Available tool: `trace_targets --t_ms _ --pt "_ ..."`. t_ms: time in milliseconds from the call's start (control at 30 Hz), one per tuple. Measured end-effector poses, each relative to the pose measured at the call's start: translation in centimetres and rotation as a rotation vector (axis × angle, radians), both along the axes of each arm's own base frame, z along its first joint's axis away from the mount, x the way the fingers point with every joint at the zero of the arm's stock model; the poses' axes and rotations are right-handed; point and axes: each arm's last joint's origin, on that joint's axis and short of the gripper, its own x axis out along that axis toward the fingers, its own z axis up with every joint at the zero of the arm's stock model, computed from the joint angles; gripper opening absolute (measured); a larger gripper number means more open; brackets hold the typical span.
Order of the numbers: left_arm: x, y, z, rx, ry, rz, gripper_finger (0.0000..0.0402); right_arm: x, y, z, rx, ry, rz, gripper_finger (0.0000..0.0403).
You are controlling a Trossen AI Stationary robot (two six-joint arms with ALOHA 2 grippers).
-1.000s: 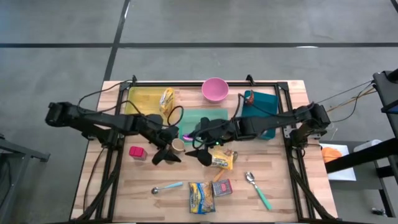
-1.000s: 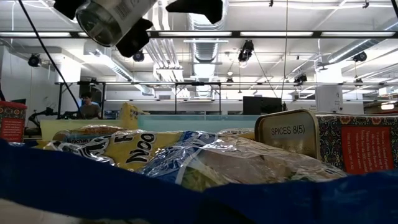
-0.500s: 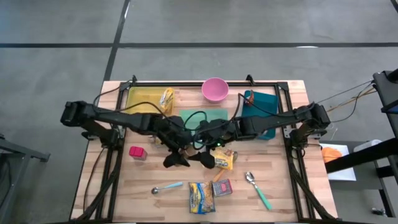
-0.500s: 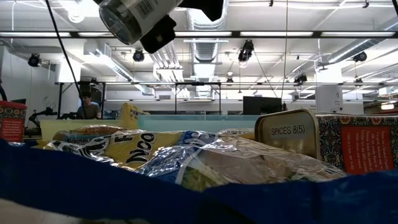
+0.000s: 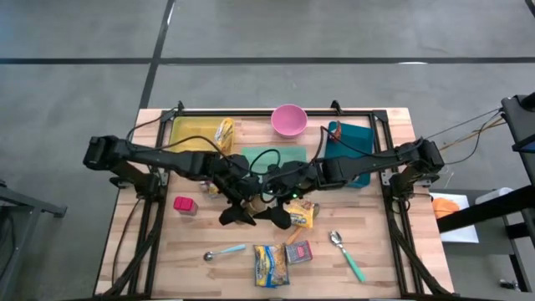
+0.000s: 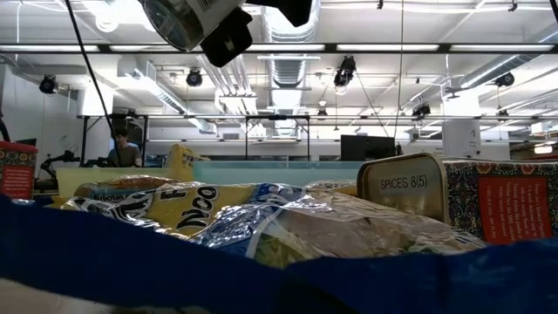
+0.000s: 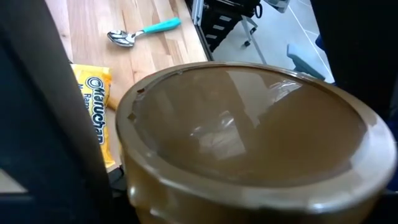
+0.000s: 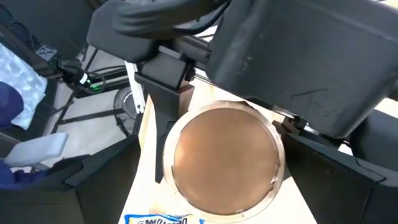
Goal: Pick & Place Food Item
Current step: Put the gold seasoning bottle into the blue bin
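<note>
High view: I see the left end effector [image 5: 243, 203] gripping a brown cup [image 7: 249, 140] above the table [image 5: 376, 267], just beside the ramen packet [image 5: 301, 214]. The right end effector [image 5: 273, 201] faces it, fingers spread wide.

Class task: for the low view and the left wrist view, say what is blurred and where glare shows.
Low view: a blue band close to the lens is blurred, and ceiling lights glare. Left wrist view: the brown cup fills the frame, with soft reflections on its surface; the spoon beyond is sharper.
</note>
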Motion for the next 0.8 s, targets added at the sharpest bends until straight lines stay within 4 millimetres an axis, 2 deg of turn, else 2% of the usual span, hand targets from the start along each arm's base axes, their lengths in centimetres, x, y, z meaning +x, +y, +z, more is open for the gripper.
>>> trace_targets --t_ms 600,700,800 --pt "0.26 0.01 0.35 -0.082 0.019 0.049 0.0268 -0.06 -0.10 -0.17 0.016 0.023 -0.051 0.0385" --pt "0.30 0.00 0.41 -0.090 0.018 0.052 0.0268 -0.08 -0.11 -0.20 0.023 0.030 -0.060 0.0362" --pt "0.30 -0.02 0.44 -0.096 0.016 0.045 0.0268 -0.12 -0.15 -0.29 0.022 0.039 -0.065 0.0309"
